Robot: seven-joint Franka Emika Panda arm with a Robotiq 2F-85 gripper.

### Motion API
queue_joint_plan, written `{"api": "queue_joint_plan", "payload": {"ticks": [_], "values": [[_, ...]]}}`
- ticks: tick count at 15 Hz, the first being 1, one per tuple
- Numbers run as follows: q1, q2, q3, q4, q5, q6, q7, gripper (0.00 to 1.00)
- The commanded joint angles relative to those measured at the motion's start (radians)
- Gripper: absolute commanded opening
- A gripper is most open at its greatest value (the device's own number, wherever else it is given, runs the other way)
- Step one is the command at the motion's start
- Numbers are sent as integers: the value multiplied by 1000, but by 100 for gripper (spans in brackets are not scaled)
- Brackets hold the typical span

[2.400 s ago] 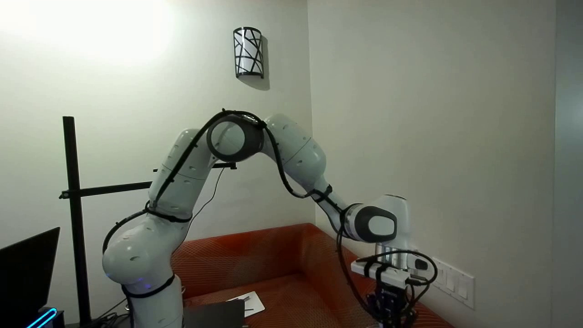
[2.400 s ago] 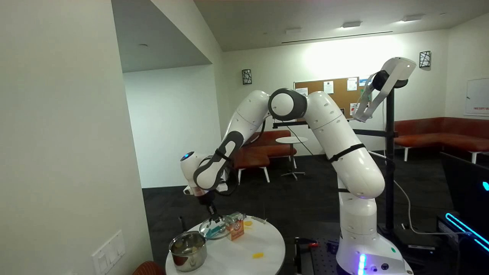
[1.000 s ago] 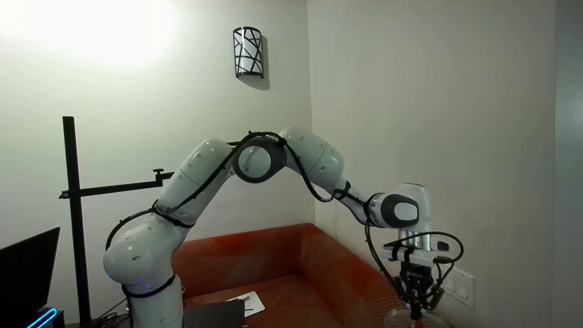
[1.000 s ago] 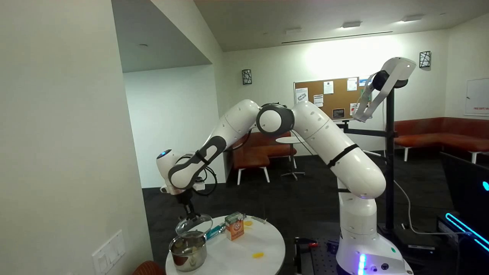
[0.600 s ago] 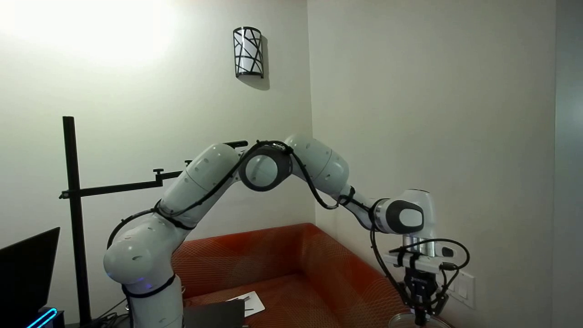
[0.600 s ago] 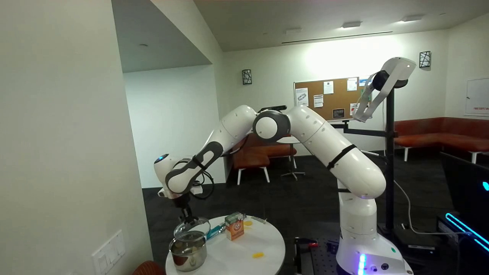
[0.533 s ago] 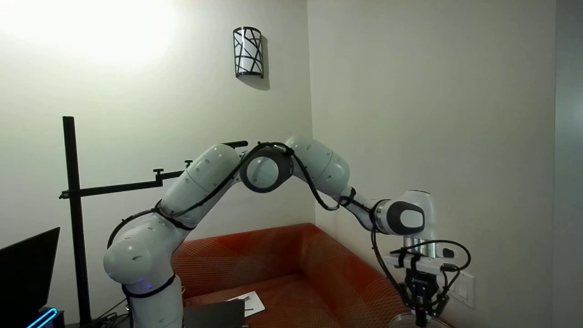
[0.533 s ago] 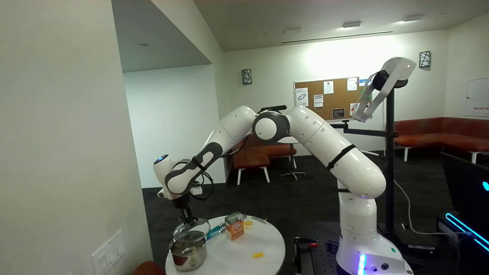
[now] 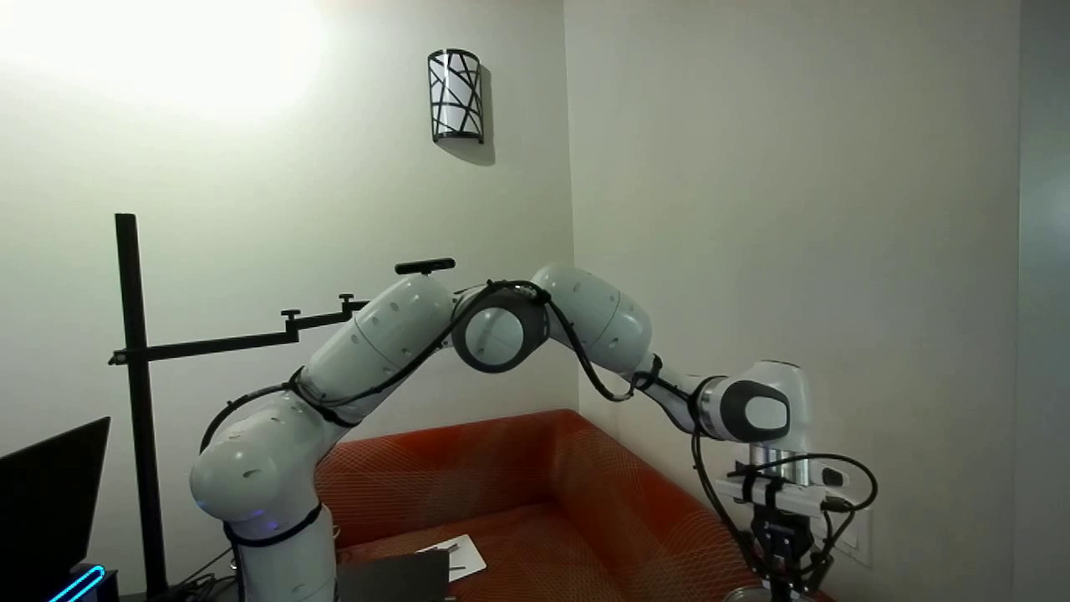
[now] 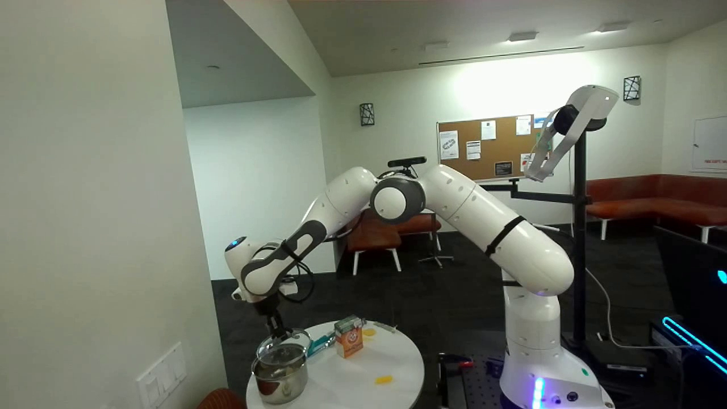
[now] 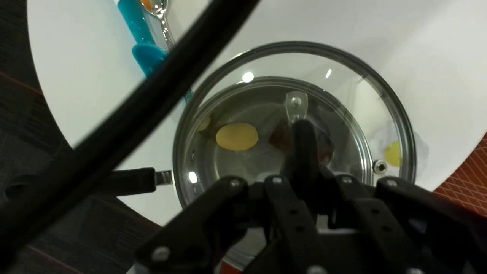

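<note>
Both lid (image 10: 285, 353) and claw (image 10: 280, 335) have travelled toward nine o'clock in an exterior view, from beside the box (image 10: 349, 339) to over the pot (image 10: 283, 386). The lid is round; its one long line is the grip (image 11: 304, 148), running from twelve to six o'clock in the wrist view, a metal tab (image 11: 296, 105) at the twelve end. The pot's handle (image 11: 135, 180) points to nine there. The claw is closed to the grip's thickness and has the lid by it, above the pot's mouth.

Against the latest earlier frame, the lid has sunk a little. Further back it overlapped the box, which now shows whole, at two o'clock from the pot on the bench (image 10: 349, 378); the blue tool (image 11: 142, 42) lies between them.

Whether lid and pot touch, I cannot tell. Where claw meets grip is dark and blurred, the grip's six o'clock end covered. A cable (image 11: 171, 74) crosses the wrist view from twelve to eight o'clock, hiding parts of the blue tool and the spoon (image 11: 164, 24). In an exterior view only a sliver of lid (image 9: 746, 594) shows above the six o'clock edge.
</note>
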Motion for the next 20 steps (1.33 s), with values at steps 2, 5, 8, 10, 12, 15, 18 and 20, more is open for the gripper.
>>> {"api": "queue_joint_plan", "payload": {"ticks": [2, 5, 8, 10, 12, 15, 18, 20], "values": [[9, 57, -3, 117, 3, -86, -38, 2], [12, 89, -4, 161, 2, -107, -43, 2], [15, 113, -5, 190, 0, -116, -46, 2], [16, 124, -3, 200, -1, -109, -51, 2], [16, 132, -2, 205, 0, -102, -64, 2], [15, 143, -1, 211, 4, -97, -72, 2], [12, 148, 1, 212, 7, -84, -82, 2], [11, 153, 2, 221, 10, -85, -84, 2]]}}
